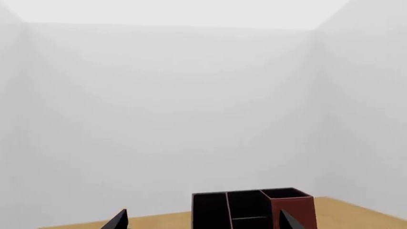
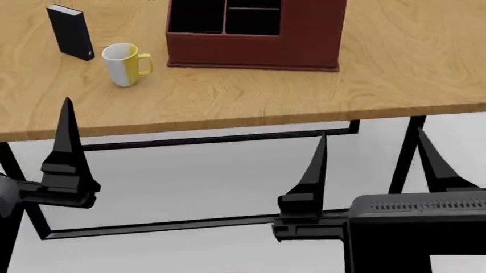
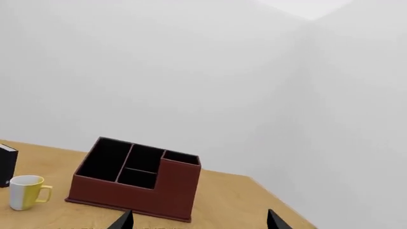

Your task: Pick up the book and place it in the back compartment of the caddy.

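The book (image 2: 70, 32) stands upright on the wooden table (image 2: 251, 91), far-left part of the tabletop in the head view, long axis vertical, narrow black face and spine toward the robot, pale page edge along its top. A white-and-yellow mug (image 2: 124, 63) sits just beside it, nearer the robot and slightly right, not touching as far as I can tell. The caddy (image 2: 254, 40) is further right, well apart from the book, dark red with black cells; its far side is cropped in the head view, but the right wrist view shows the taller cell at one end and the lower cells beside it. Both arms hang below and in front of the table edge, nothing held. Right gripper (image 2: 372, 165) has fingers spread wide, empty gap between them. Left gripper (image 2: 45, 159): only one finger (image 2: 67, 142) shows in the head view, the other out of frame, but the left wrist view has two dark tips set well apart, so it looks spread too. Key relation: the book lies ahead of and above the left gripper, nearly in line with its finger, while the right gripper is far over on the other side. So the left arm is the nearer pick, and it likely needs to rise over the edge, clear the mug, and close across the book's thin faces.
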You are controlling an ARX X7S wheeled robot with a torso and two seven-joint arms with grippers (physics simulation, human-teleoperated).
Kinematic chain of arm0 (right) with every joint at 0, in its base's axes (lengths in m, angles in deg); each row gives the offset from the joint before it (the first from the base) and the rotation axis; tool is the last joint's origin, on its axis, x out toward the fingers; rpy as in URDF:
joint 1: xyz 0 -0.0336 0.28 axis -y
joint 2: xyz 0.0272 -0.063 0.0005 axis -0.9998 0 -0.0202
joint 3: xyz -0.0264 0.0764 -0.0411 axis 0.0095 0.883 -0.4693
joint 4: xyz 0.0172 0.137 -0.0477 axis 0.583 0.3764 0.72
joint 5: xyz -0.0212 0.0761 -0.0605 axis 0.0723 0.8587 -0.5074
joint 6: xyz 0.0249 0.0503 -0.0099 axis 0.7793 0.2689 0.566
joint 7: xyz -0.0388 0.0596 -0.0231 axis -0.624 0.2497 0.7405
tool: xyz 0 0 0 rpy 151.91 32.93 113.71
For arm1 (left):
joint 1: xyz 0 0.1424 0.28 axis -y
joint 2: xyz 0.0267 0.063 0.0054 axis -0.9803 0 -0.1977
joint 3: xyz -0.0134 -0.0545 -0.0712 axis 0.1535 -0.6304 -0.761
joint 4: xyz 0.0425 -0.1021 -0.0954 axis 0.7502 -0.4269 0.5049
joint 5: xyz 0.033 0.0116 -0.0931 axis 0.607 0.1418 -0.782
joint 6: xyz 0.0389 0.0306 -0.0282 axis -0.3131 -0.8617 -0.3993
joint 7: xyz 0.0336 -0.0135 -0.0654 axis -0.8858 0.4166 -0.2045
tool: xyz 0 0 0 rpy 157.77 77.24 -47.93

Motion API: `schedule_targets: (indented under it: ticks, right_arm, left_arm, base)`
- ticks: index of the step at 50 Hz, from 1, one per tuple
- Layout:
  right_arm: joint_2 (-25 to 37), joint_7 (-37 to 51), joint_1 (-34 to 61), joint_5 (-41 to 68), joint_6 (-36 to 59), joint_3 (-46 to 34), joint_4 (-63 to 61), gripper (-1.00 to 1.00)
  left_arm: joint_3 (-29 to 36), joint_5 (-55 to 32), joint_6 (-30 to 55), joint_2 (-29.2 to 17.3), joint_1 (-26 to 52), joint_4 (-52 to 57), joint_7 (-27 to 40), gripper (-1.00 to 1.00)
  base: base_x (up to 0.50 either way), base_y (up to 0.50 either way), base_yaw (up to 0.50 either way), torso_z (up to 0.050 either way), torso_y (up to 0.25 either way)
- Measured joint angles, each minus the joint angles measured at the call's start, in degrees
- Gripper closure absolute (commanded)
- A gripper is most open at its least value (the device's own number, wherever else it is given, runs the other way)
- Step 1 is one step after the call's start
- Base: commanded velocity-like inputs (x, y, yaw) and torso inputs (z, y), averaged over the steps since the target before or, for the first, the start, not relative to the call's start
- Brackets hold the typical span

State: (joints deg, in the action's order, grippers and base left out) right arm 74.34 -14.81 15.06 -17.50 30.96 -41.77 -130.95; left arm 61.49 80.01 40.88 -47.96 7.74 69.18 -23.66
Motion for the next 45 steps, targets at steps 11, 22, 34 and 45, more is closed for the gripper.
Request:
schedule_targets:
  ticks: [11, 22, 34, 45]
  right_arm:
    - [0.38, 0.52, 0.07, -0.07, -0.25, -0.12, -0.05, -1.00]
    - [0.97, 0.27, 0.16, 0.29, -0.06, -0.99, -0.49, -1.00]
    - [1.25, 0.32, 0.16, 0.91, -0.01, -0.97, -0.92, -1.00]
    - [1.51, 0.33, 0.52, 1.23, 0.70, -1.50, -1.15, -1.00]
  left_arm:
    - [0.49, 0.01, -0.01, -0.54, 0.30, 0.13, 0.72, -1.00]
    - [0.51, -0.21, 0.00, -1.00, 0.43, 0.46, 1.46, -1.00]
    - [0.62, -0.15, -0.35, -1.48, 0.66, 0.27, 2.32, -1.00]
    - [0.47, -0.36, -0.36, -1.93, 0.92, 0.37, 3.02, -1.00]
  base:
    - [-0.02, 0.00, -0.30, 0.000, 0.000]
    - [0.34, -0.06, 0.00, 0.000, 0.000]
    - [0.49, -0.09, 0.00, 0.000, 0.000]
    - [0.49, -0.09, 0.00, 0.000, 0.001]
